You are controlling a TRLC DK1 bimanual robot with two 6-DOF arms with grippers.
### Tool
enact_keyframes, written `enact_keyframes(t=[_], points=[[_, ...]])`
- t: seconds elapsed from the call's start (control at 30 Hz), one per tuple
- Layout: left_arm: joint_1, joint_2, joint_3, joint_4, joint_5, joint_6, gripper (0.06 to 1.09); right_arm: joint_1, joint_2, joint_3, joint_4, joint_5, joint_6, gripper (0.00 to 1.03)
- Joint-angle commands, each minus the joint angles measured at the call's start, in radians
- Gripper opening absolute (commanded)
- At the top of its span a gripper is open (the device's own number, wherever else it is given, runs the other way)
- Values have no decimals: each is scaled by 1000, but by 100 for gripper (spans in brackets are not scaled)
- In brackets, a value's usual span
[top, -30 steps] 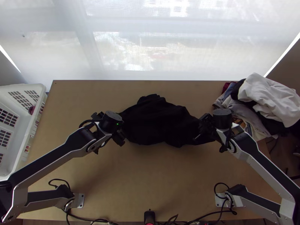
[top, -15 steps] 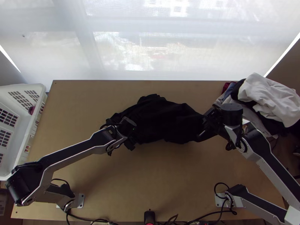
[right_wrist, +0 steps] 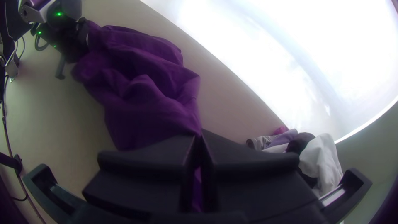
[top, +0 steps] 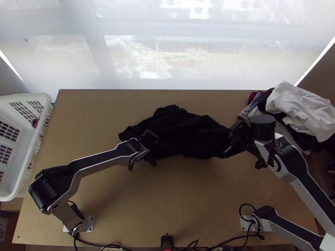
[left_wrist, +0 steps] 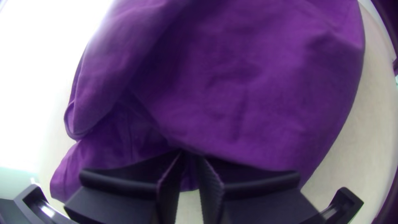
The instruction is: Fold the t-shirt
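T-shirt [top: 188, 131] is lying bunched; left tool [top: 153, 147] is gaping slightly at eight o'clock, hold unclear; right tool [top: 234, 138] is pinching three o'clock's end.

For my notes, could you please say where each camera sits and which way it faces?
Top: above the light wooden table's near edge, facing steeply down; both silver-black arms show.
Left wrist: mounted there, facing the rumpled cloth t-shirt; black left gripper shows.
Right wrist: mounted there, facing along the shirt; black right gripper and left arm show.
All share the shirt.
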Motion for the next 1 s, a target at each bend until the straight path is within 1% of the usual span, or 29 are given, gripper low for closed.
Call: enact_keyframes(t=[0.0,0.23,0.57,0.83,0.97], points=[[42,9,65,-35,52,5,9,-2,-15,26,-27,2,-2,3],[100,-155,172,-129,52,7,9,-8,-24,93,-48,2,-1,3],[191,-305,340,-225,52,4,9,-11,-24,196,-73,2,-21,3],[332,-384,625,-325,54,7,9,-16,-23,421,-74,25,-71,2],[373,-413,769,-376,52,8,9,1,3,552,-73,26,-76,3]])
